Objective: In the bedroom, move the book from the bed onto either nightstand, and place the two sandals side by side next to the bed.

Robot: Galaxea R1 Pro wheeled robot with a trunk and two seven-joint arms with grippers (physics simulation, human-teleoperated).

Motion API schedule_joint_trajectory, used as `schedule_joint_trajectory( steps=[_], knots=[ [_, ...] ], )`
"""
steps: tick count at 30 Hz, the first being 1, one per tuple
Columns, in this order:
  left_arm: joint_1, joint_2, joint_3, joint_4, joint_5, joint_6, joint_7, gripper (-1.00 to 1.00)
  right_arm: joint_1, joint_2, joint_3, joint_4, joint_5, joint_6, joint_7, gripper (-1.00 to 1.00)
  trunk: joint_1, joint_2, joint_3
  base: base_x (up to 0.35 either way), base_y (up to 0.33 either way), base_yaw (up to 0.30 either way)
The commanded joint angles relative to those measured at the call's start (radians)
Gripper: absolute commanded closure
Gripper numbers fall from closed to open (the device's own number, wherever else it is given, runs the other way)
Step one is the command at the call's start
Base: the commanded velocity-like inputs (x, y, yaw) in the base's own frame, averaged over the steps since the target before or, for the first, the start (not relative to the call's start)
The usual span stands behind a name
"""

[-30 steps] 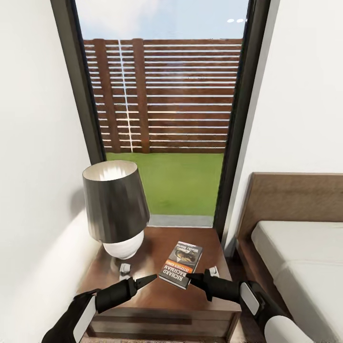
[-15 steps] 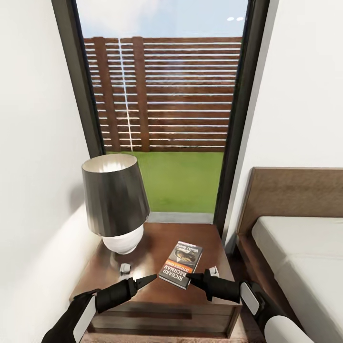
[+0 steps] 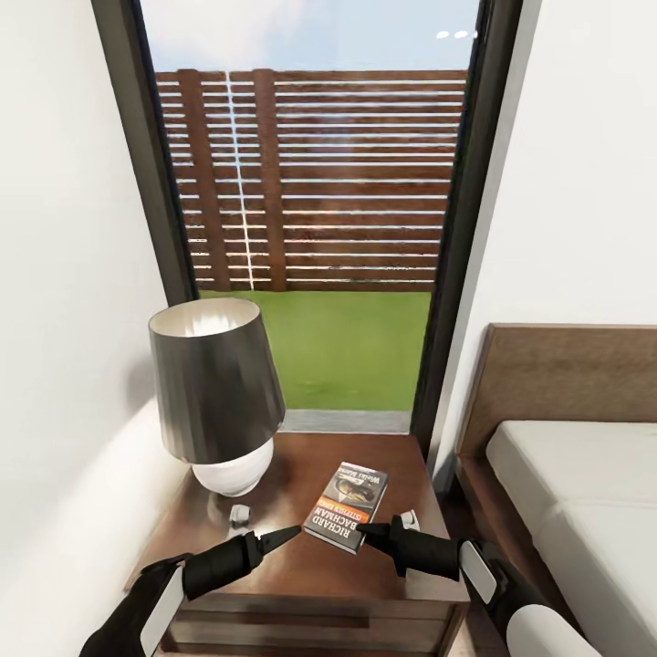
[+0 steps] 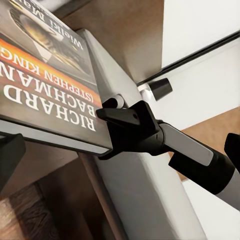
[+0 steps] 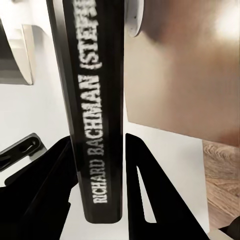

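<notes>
Nightstand below, right end effector grips the book.

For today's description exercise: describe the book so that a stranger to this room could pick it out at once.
Find the tall window with the brown fence behind it; below it stands a dark wooden nightstand beside the bed. To the right of the lamp, the book is a thin paperback in the right gripper. Only it has white lettering and an orange band.

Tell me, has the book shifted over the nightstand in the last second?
No. The book keeps its place in the right pincer above the nightstand; the lamp and window slide slightly, so the camera moved.
</notes>
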Motion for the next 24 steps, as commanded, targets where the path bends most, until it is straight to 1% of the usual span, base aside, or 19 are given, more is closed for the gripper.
schedule_joint_trajectory(
  steps=[1, 4, 12, 22, 24],
  knots=[
    [0.000, 0.000, 0.000, 0.000, 0.004, 0.009, -0.002, -1.00, -0.001, 0.000, -0.004, 0.000, 0.003, 0.003, 0.004, 1.00, 0.000, 0.000, -0.001, 0.016, 0.000, 0.000],
    [0.001, 0.000, 0.000, 0.000, 0.004, 0.009, -0.002, -1.00, -0.001, 0.000, -0.004, 0.000, 0.003, 0.003, 0.004, 1.00, 0.000, 0.000, -0.001, 0.101, 0.000, 0.000],
    [0.001, 0.000, 0.000, 0.000, 0.004, 0.009, -0.002, -1.00, -0.001, 0.000, -0.004, 0.000, 0.003, 0.003, 0.004, 1.00, 0.000, 0.000, -0.001, 0.267, 0.000, 0.000],
    [0.001, 0.000, 0.000, 0.000, 0.004, 0.009, -0.002, -1.00, -0.001, 0.000, -0.004, 0.000, 0.003, 0.003, 0.004, 1.00, 0.000, 0.000, -0.001, 0.025, 0.000, 0.000],
    [0.001, 0.000, 0.000, 0.000, 0.004, 0.009, -0.001, -1.00, -0.001, 0.000, -0.004, 0.000, 0.003, 0.003, 0.004, 1.00, 0.008, -0.014, -0.007, 0.000, 0.000, 0.000]
  ],
)
